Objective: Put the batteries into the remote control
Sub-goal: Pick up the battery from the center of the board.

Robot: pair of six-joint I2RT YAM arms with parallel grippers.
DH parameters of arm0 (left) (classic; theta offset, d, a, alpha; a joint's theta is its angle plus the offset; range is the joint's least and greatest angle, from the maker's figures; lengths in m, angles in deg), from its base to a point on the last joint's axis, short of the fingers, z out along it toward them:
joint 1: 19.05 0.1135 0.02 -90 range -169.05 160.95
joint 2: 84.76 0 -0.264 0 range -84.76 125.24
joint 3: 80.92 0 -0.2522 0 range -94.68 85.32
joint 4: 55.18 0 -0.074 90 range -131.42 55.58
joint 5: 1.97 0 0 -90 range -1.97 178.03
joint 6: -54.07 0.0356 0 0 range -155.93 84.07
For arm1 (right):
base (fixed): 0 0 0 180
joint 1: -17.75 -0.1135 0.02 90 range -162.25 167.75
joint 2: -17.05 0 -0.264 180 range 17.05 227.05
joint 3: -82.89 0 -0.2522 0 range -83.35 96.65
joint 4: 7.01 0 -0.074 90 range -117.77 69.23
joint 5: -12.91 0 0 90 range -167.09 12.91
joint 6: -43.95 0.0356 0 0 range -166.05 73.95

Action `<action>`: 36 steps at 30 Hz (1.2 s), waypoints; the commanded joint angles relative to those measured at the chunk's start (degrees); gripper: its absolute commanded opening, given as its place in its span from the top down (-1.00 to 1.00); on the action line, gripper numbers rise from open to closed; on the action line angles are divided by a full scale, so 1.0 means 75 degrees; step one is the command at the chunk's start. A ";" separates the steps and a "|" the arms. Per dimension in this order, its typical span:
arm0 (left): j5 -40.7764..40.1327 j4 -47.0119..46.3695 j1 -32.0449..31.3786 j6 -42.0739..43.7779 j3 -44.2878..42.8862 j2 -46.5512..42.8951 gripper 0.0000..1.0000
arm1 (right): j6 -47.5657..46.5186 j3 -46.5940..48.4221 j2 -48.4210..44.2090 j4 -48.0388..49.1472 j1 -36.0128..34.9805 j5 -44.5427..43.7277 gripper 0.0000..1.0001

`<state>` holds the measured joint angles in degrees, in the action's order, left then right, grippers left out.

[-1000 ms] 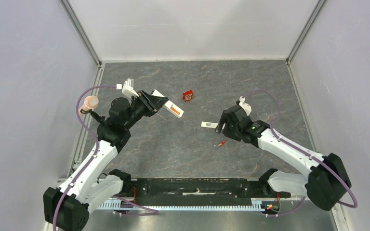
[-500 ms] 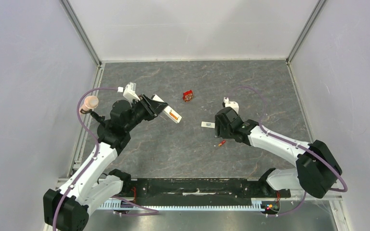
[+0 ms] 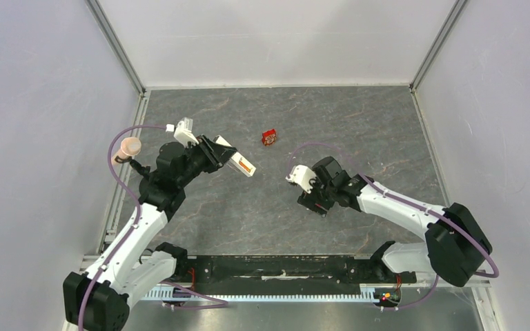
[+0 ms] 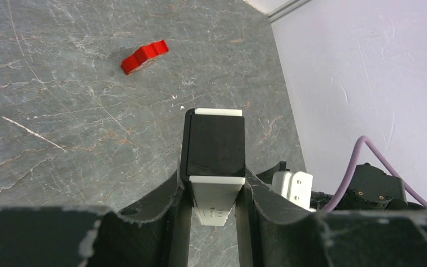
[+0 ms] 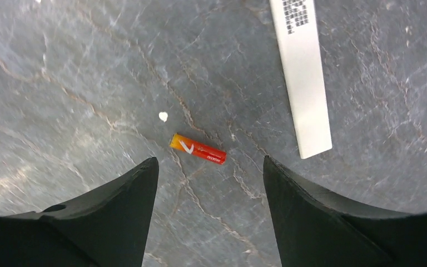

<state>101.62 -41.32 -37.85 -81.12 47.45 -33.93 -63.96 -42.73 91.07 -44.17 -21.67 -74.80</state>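
Observation:
My left gripper [image 3: 225,154] is shut on the remote control [image 3: 242,164], a slim white bar held above the table at the left. An orange-red battery [image 3: 248,167] shows in its recess. In the left wrist view the remote [image 4: 214,146] sits between the fingers [image 4: 212,192], dark end pointing away. My right gripper [image 3: 314,200] hangs low over the table's middle, hiding the loose battery from above. In the right wrist view it [image 5: 210,162] is open, with that orange-red battery [image 5: 198,149] lying on the table just ahead of the gap between the fingertips.
A thin white cover strip [image 5: 302,72] lies on the table beyond the right finger. A small red box [image 3: 269,137] sits behind the middle, also in the left wrist view [image 4: 144,55]. Grey walls close in the table on three sides.
My right gripper has twisted about a quarter turn and come down a little over the loose battery. My left gripper has shifted slightly towards me with the remote.

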 commanded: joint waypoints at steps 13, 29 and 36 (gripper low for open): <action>0.0242 -0.0049 0.0421 0.0394 -0.0598 0.0006 0.96 | -0.2738 0.0219 0.1254 -0.0382 0.0065 0.0521 -0.10; 0.0468 -0.0050 0.0673 0.0435 -0.0739 0.0077 0.96 | -0.2519 0.0475 0.1890 0.0188 0.0276 0.0701 0.47; 0.0486 -0.0051 0.0726 0.0447 -0.0743 0.0094 0.96 | -0.2176 0.0524 0.1776 0.0369 0.0275 0.0989 0.19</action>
<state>103.80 -40.19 -32.87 -79.61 44.66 -33.27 -80.82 -38.84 102.15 -51.28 -19.85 -67.46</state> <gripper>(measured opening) 0.359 0.386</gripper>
